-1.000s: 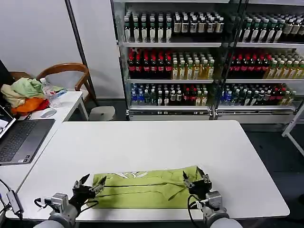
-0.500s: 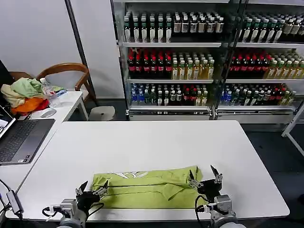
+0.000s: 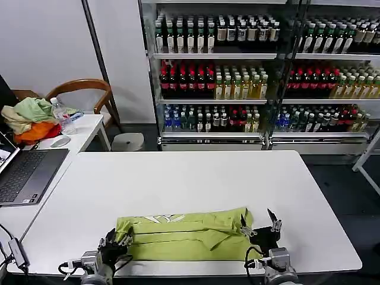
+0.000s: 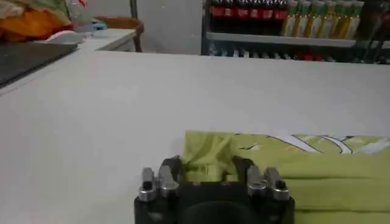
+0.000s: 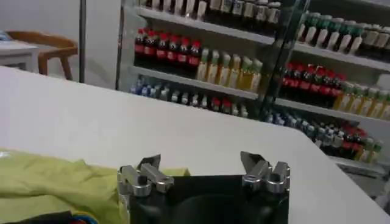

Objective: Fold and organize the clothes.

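The lime yellow-green T-shirt (image 3: 184, 234) lies folded into a long band near the front edge of the white table (image 3: 196, 178), its faint white print showing along the far side. My left gripper (image 3: 119, 240) sits at the shirt's left end, fingers closed on a bunched fold of the fabric (image 4: 207, 159). My right gripper (image 3: 259, 224) stands open at the shirt's right end, nothing between its fingertips (image 5: 149, 163). In the right wrist view the shirt (image 5: 61, 182) lies beside that gripper (image 5: 198, 161), apart from it.
An open laptop (image 3: 24, 175) sits at the table's left edge. Behind it a side table holds a heap of garments (image 3: 32, 119), a water bottle (image 3: 61, 116) and a mouse (image 3: 59, 141). A chair (image 3: 89, 89), a stool (image 3: 127, 141) and drink shelves (image 3: 237, 77) stand beyond.
The left gripper came down toward the table. The left gripper's fingers came together on the shirt's left end. The right gripper slid rightward off the shirt's right end.
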Controlling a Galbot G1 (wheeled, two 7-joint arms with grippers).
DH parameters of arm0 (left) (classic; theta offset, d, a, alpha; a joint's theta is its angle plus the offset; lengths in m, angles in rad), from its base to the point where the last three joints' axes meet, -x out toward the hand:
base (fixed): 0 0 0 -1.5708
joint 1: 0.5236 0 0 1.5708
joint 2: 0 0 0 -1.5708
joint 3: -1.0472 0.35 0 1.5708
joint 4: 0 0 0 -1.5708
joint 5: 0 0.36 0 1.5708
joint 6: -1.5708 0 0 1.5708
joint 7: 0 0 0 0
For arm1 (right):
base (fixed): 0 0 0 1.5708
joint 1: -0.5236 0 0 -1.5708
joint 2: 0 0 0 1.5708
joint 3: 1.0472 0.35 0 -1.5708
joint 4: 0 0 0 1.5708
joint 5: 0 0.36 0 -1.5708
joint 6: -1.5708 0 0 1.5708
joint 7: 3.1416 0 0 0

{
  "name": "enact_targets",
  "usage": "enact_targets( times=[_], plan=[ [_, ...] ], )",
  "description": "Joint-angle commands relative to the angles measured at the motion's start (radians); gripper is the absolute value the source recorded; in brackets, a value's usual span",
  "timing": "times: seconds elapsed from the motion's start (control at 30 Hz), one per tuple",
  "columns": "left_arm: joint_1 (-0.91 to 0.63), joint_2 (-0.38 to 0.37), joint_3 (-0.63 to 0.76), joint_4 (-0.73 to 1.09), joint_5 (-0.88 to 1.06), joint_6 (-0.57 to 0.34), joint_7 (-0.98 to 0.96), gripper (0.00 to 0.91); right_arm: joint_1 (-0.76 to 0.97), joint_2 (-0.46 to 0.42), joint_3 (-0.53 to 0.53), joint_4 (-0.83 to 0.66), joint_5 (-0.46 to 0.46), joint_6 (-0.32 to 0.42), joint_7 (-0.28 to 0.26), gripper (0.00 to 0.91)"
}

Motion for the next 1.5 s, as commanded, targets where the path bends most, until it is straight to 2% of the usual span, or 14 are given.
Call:
enact_targets(
  times=[0.03, 0.43, 0.53, 0.63, 0.77, 0.93, 1.03, 1.2, 1.33, 1.5],
  plan=[
    [0.008, -0.006, 0.023, -0.015, -0.016, 0.011, -0.014, 0.040, -0.006, 0.004, 0.002, -0.005, -0.014, 0.000, 0.005, 0.907],
    [-0.006, -0.011, -0.033, -0.013, 0.028, -0.008, 0.038, 0.040, -0.004, 0.001, 0.003, 0.013, -0.013, -0.014, 0.009, 0.907],
    [0.002, -0.003, -0.099, -0.036, 0.028, 0.018, 0.049, 0.030, 0.005, -0.007, 0.013, 0.011, -0.013, -0.014, 0.009, 0.907],
    [0.022, 0.010, -0.189, -0.071, 0.010, 0.091, 0.059, 0.030, 0.012, -0.011, 0.016, 0.019, -0.011, -0.025, 0.008, 0.907],
    [0.046, 0.030, -0.323, -0.083, -0.010, 0.143, 0.091, 0.030, 0.026, -0.014, 0.012, 0.018, -0.011, -0.028, 0.007, 0.907],
    [0.060, 0.047, -0.485, -0.032, -0.022, 0.202, 0.139, 0.030, 0.044, -0.015, 0.003, 0.006, -0.012, -0.028, 0.007, 0.907],
    [0.060, 0.060, -0.569, 0.025, -0.044, 0.283, 0.152, 0.040, 0.053, -0.016, -0.001, 0.004, -0.010, -0.028, 0.005, 0.907],
    [0.077, 0.097, -0.672, 0.045, -0.045, 0.282, 0.162, 0.040, 0.079, -0.016, -0.017, -0.004, -0.010, -0.028, 0.006, 0.907],
    [0.067, 0.113, -0.697, 0.027, -0.060, 0.283, 0.163, 0.040, 0.082, -0.016, -0.027, 0.001, -0.012, -0.026, 0.006, 0.907],
    [0.085, 0.061, -0.582, -0.129, -0.059, 0.282, 0.157, 0.040, 0.066, -0.016, -0.019, 0.001, -0.017, -0.022, 0.005, 0.907]
  ],
)
